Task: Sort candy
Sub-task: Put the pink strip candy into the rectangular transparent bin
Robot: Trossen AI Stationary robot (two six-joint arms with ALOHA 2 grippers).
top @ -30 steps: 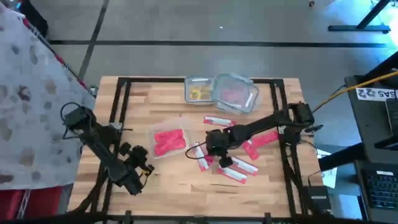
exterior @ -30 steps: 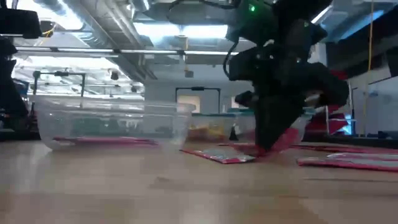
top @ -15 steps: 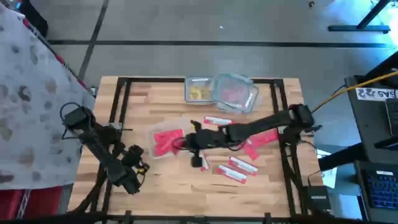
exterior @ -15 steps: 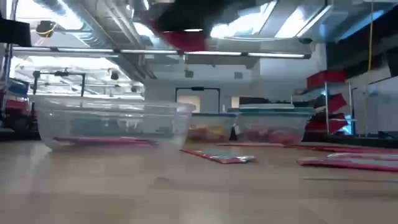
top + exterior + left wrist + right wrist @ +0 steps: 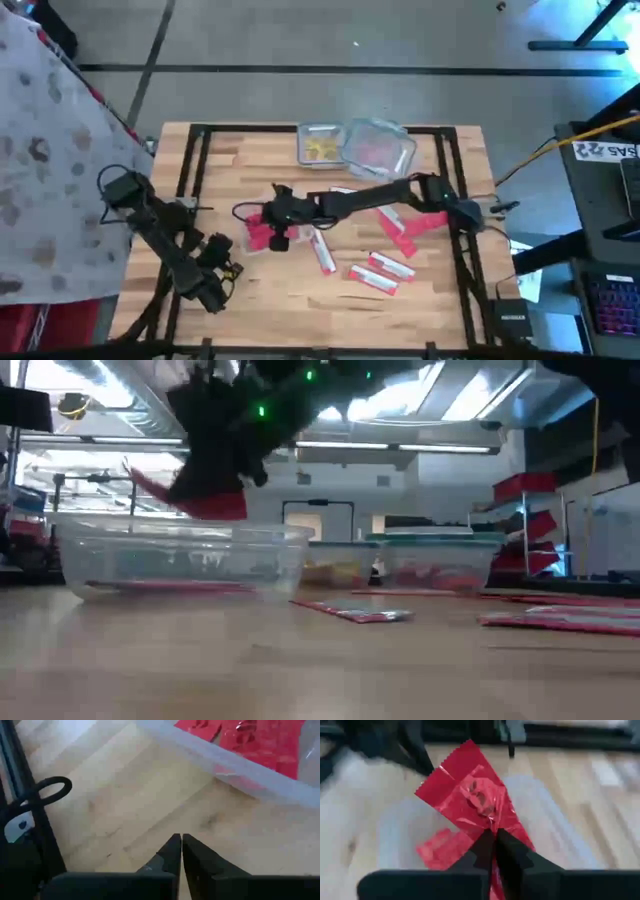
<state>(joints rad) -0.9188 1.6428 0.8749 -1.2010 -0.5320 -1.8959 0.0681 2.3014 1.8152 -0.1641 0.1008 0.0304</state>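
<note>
From above, the right arm is stretched way across the table, with the right gripper (image 5: 279, 226) hanging over the clear tub (image 5: 268, 226) that sits left of centre and already has red packets (image 5: 262, 232) in it. More red candy packets (image 5: 382, 272) are scattered on the wood to the right, and two more tubs, a yellow-candy tub (image 5: 318, 146) and a lidded tub (image 5: 378, 149), sit at the far edge. The left gripper (image 5: 226, 268) waits near the front left of the table. At table level, the right gripper (image 5: 215, 455) is up in the air above the clear tub's (image 5: 180, 560) rim with a red packet (image 5: 190, 500) dangling from it, and loose packets (image 5: 352, 610) lie flat on the table (image 5: 320, 670). The left wrist cam shows the left gripper (image 5: 181, 851) with its fingers pressed together on nothing, pointed at bare wood just short of the tub wall (image 5: 235, 767). The right wrist cam is the clearest one: the fingers (image 5: 512, 852) are pinched tight on the held red packet (image 5: 470, 795), right over the tub (image 5: 550, 825) and the packets inside it (image 5: 437, 851).
</note>
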